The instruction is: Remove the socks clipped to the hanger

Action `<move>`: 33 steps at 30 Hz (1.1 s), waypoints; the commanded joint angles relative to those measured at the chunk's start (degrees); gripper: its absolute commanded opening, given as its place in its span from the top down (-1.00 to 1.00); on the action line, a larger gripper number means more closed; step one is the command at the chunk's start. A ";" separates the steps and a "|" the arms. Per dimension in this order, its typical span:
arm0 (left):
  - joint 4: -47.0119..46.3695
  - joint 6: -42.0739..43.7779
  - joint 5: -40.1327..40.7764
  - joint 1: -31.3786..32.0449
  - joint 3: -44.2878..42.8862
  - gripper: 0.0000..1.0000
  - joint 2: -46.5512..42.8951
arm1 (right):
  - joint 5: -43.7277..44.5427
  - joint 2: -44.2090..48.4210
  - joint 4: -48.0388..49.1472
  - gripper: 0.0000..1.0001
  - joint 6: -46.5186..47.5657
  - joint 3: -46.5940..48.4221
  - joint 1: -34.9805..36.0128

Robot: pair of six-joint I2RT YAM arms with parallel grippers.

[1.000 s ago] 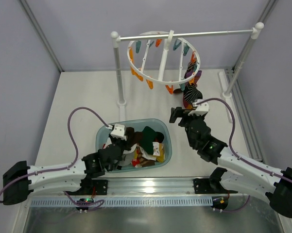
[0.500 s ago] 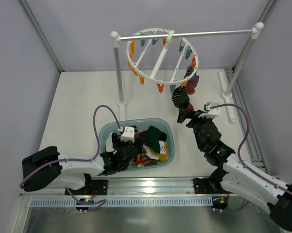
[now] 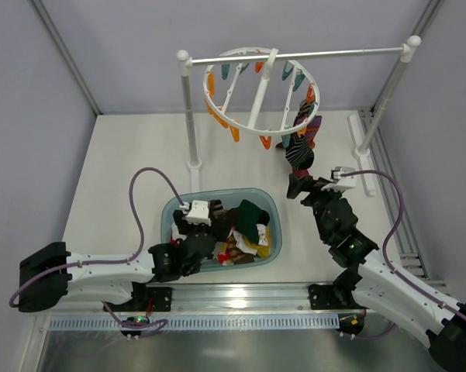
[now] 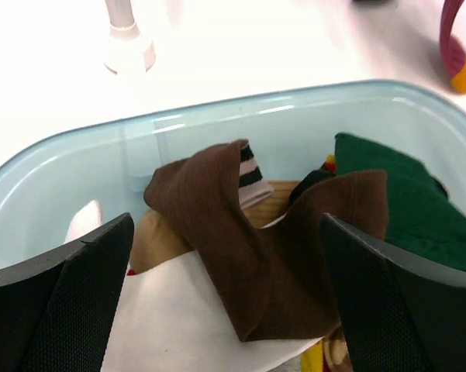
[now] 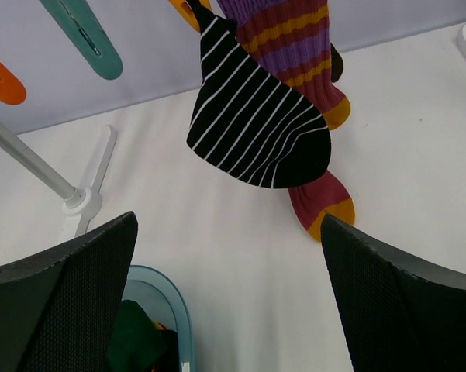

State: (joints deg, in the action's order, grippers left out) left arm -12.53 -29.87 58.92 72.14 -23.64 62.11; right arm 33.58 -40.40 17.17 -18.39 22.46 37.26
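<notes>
Presently the left fingers and right fingers are spread wide, nothing held. Soft, light socks are clipped on the right of the hanger, toward the far edge of the tabletop. The black sock is best pinched mid-body.

The white worktop carried a pale blue tub near its front edge, left of the middle. Behind the tub stood a white rail stand, each of its two posts planted on its own foot, the right one close to the worktop's right edge
</notes>
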 commanded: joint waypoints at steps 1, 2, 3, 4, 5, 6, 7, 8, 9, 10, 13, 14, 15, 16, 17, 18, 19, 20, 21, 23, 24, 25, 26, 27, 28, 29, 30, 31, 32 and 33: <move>-0.90 2.53 3.49 0.46 -3.08 -0.99 -2.07 | 0.25 1.64 3.13 -0.99 -0.94 -0.66 -0.43; -2.22 5.14 2.53 0.55 -3.25 -0.99 -2.25 | 0.52 2.51 3.31 -0.99 -0.77 -1.18 -0.43; -4.32 6.82 1.56 0.55 -3.43 -0.99 -2.08 | 0.69 2.96 3.66 -0.99 -0.51 -1.54 -0.69; -6.78 9.10 0.16 0.46 -3.43 -0.99 -1.82 | 1.13 3.40 4.10 -0.99 -0.33 -1.89 -0.78; -11.59 12.61 -1.16 0.46 -3.52 -0.99 -0.77 | 1.13 3.75 4.27 -0.99 -0.42 -2.41 -1.56; -13.72 14.73 -4.74 0.46 -4.04 -0.99 0.02 | 1.05 4.27 5.15 -1.00 -0.33 -2.85 -2.01; -15.83 16.49 -6.60 0.46 -4.40 -0.99 0.82 | 0.70 4.28 5.68 -0.99 -0.42 -3.21 -2.71; -20.20 17.99 -8.19 0.28 -4.92 -0.99 1.87 | -0.79 4.02 6.12 -0.99 -0.68 -3.73 -4.54; -21.64 20.79 -10.46 -0.15 -6.32 -0.99 4.31 | -1.84 3.41 6.47 -0.99 -0.85 -3.91 -5.86; -22.44 21.08 -16.75 -1.03 -7.29 -0.99 5.56 | -2.99 2.53 7.87 -0.99 -1.64 -4.09 -7.10; -21.57 17.31 -34.22 -8.22 -13.35 -0.99 11.79 | -8.96 -0.71 12.08 -0.99 -3.22 -5.32 -12.72; -22.26 17.21 -36.92 -9.55 -14.67 -0.99 13.72 | -10.19 -1.77 13.40 -0.99 -4.36 -6.19 -14.30; -26.71 19.30 -38.77 -10.95 -16.68 -0.99 15.48 | -12.21 -2.48 14.72 -0.99 -4.98 -6.72 -16.58; -29.28 20.63 -40.62 -11.05 -17.40 -0.99 19.59 | -12.83 -3.71 17.17 -0.99 -5.68 -7.25 -17.82; -32.09 21.51 -43.94 -11.23 -18.97 -0.99 21.37 | -13.62 -4.24 18.24 -0.99 -6.73 -8.38 -18.88; -34.03 21.87 -46.24 -11.84 -19.95 -0.99 23.30 | -15.20 -4.51 19.38 -0.99 -7.35 -8.92 -19.84; -36.74 21.35 -48.43 -12.37 -20.91 -0.99 26.46 | -15.56 -4.77 21.48 -0.99 -7.79 -9.44 -21.85; -38.08 20.56 -52.37 -12.90 -21.97 -0.99 28.14 | -16.00 -5.21 22.46 -0.99 -8.23 -10.49 -22.74; -39.83 19.77 -53.98 -13.60 -23.28 -0.99 29.64 | -16.35 -5.47 23.17 -0.99 -9.20 -11.03 -23.80; -47.91 15.91 -58.01 -16.32 -24.00 -0.99 34.38 | -18.20 -5.83 25.10 -0.99 -10.25 -12.43 -27.22; -51.24 14.24 -62.21 -17.63 -24.52 -0.99 35.96 | -19.07 -5.91 25.72 -0.99 -11.65 -12.87 -28.45; -54.41 12.22 -63.82 -19.39 -24.79 -0.99 37.81 | -21.26 -5.92 26.94 -0.99 -12.27 -13.40 -29.68; -60.53 10.03 -64.45 -20.10 -24.96 -0.99 40.78 | -22.06 -5.92 27.47 -0.99 -12.89 -14.45 -32.22; -63.03 9.40 -64.80 -20.54 -25.49 -0.99 42.47 | -22.94 -5.83 28.52 -0.99 -13.59 -14.89 -33.29; -65.05 8.95 -64.63 -21.07 -25.93 -0.99 43.79 | -24.34 -5.74 28.80 -0.99 -13.86 -15.25 -34.26; -68.12 7.99 -64.45 -21.25 -27.06 -0.99 46.59 | -24.88 -5.65 28.80 -0.99 -13.86 -15.60 -35.57; -69.37 7.55 -63.76 -21.42 -27.94 -0.99 47.92 | -25.23 -5.57 28.89 -1.00 -14.04 -15.60 -36.02; -70.34 7.11 -63.05 -21.69 -28.74 -0.99 49.06 | -25.58 -5.56 29.06 -0.99 -14.04 -15.95 -36.37; -71.56 5.89 -62.18 -22.12 -30.66 -0.99 50.47 | -26.11 -5.48 29.24 -0.99 -13.95 -15.95 -36.55; -72.19 5.00 -61.91 -22.65 -31.72 -0.99 53.00 | -26.20 -5.39 29.50 -0.99 -13.95 -16.13 -36.55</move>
State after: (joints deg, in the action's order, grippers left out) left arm -68.62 -20.80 -1.63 50.04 -51.03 111.87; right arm 10.15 -46.24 40.62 -30.70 6.68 1.21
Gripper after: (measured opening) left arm 0.995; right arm 0.996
